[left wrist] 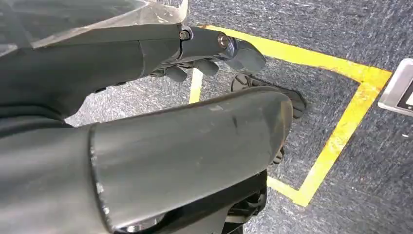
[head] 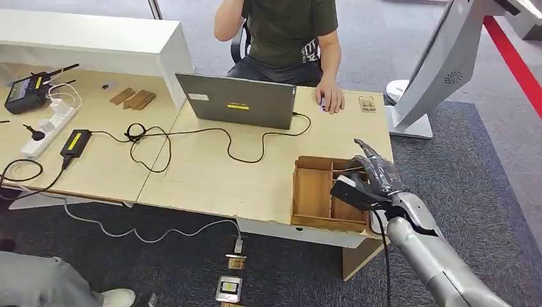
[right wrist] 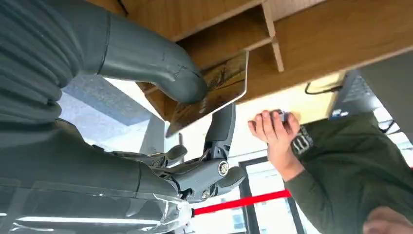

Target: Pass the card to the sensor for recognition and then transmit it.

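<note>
Here, the wooden table (head: 211,173) carries, from largest to smallest, a grey laptop (head: 238,101) near its far edge, where a seated person (head: 284,29) rests a hand (head: 330,97), and a compartmented wooden tray (head: 314,192) at the near right corner. The right hand (head: 374,176) hovers over the right side of this tray; in the right wrist view it pinches the card (right wrist: 214,92) between thumb (right wrist: 156,66) and a dark finger (right wrist: 221,129), the card tilted just clear of the tray's dividers. The card appears thin, light, stiff and smooth (hence liable to slip or pivot in a two-point pinch), so it is best held by its short end, leaving the face free for the sensor. The left hand (left wrist: 204,53) hangs over the floor, fingers open and empty. A small device (head: 229,289) lies on the carpet below the table's near edge; whether it is the sensor cannot be told.
</note>
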Robot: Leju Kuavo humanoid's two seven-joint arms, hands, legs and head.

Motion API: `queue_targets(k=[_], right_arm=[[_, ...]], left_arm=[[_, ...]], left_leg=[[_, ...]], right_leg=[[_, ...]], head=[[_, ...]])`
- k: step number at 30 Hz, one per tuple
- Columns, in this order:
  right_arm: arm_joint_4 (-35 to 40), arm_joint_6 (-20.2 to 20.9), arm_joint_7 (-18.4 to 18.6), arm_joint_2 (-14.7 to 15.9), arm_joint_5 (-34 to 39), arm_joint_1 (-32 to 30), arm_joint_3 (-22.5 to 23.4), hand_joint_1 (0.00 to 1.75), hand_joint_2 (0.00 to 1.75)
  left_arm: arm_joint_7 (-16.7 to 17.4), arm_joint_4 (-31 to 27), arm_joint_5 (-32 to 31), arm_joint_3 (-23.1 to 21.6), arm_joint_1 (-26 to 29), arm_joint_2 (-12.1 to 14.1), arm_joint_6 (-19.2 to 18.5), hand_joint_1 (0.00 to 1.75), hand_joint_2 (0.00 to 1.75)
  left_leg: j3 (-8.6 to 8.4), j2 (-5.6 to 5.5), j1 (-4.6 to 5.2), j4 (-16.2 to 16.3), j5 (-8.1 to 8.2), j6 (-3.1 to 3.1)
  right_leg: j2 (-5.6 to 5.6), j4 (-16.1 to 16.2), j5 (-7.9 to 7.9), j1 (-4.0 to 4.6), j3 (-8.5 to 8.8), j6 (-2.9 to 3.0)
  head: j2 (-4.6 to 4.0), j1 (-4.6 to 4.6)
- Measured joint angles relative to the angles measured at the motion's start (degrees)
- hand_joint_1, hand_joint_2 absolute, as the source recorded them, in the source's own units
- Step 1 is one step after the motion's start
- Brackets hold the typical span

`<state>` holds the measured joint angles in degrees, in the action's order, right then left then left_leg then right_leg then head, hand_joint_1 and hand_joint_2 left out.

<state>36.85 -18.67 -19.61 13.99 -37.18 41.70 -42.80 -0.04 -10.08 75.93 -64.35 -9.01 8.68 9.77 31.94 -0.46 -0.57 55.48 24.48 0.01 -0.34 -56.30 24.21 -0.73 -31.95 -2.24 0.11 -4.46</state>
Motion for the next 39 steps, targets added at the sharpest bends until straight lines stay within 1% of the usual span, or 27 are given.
queue_targets(k=[3, 5, 8, 15, 23, 32, 39], right_arm=[[0.0, -1.5, -1.5, 0.0, 0.6, 0.0, 0.0, 1.75, 1.75], [0.4, -3.3, -2.8, -0.2, 1.2, 0.2, 0.0, 1.75, 1.75], [1.7, -4.8, -3.3, -0.7, 1.6, 1.2, 0.0, 1.75, 1.75], [4.3, -5.9, -5.3, -2.5, 1.8, 5.3, 0.0, 1.75, 1.75], [5.4, -7.3, -5.7, -3.5, 2.2, 7.5, 0.1, 1.75, 1.75], [5.0, -8.4, -5.9, -3.5, 3.1, 7.6, 0.4, 1.75, 1.75], [0.0, -9.5, -7.2, -3.5, 3.2, 10.0, 0.6, 1.75, 1.75]], left_arm=[[-0.1, 0.0, -0.2, 0.0, 0.0, 0.0, 0.0, 0.00, 0.00], [-0.3, 0.0, -0.3, -0.1, 0.0, 0.0, 0.0, 0.00, 0.00], [-0.3, 0.0, -0.6, -0.2, 0.0, 0.0, 0.0, 0.00, 0.00], [-0.7, 0.0, -1.0, -0.4, 0.0, 0.0, -0.4, 0.00, 0.00], [-1.4, 0.0, -1.4, -0.4, 0.0, 0.1, -1.7, 0.00, 0.00], [-1.7, 0.0, -2.1, -1.3, 0.0, 0.6, -2.6, 0.00, 0.00], [-2.2, 0.0, -2.7, -1.8, 0.0, 1.2, -3.2, 0.00, 0.00]], left_leg=[[0.01, -0.01, 0.00, 0.0, 0.00, 0.00], [0.01, -0.01, 0.00, 0.0, 0.00, 0.00], [-0.01, 0.01, 0.00, 0.0, 0.00, 0.00], [-0.03, -0.01, 0.00, 0.0, -0.06, -0.08], [-0.05, -0.01, 0.00, 0.0, -0.06, -0.08], [-0.05, -0.01, 0.01, 0.0, -0.06, -0.08], [-0.04, -0.01, 0.00, 0.0, -0.06, -0.08]], right_leg=[[0.00, 0.0, 0.00, 0.00, 0.02, 0.00], [0.00, 0.0, 0.00, 0.00, 0.02, 0.00], [0.00, -0.1, 0.00, 0.00, 0.02, 0.00], [0.00, -0.1, -0.01, 0.00, 0.01, 0.01], [0.00, -0.1, -0.01, 0.00, 0.02, 0.01], [0.00, -0.1, -0.01, 0.00, 0.01, 0.01], [0.00, -0.1, -0.01, 0.00, 0.00, 0.01]], head=[[0.00, 0.00], [0.00, 0.00], [0.00, -0.02], [0.00, 0.00], [0.00, 0.00], [0.00, 0.00], [0.00, -0.02]])
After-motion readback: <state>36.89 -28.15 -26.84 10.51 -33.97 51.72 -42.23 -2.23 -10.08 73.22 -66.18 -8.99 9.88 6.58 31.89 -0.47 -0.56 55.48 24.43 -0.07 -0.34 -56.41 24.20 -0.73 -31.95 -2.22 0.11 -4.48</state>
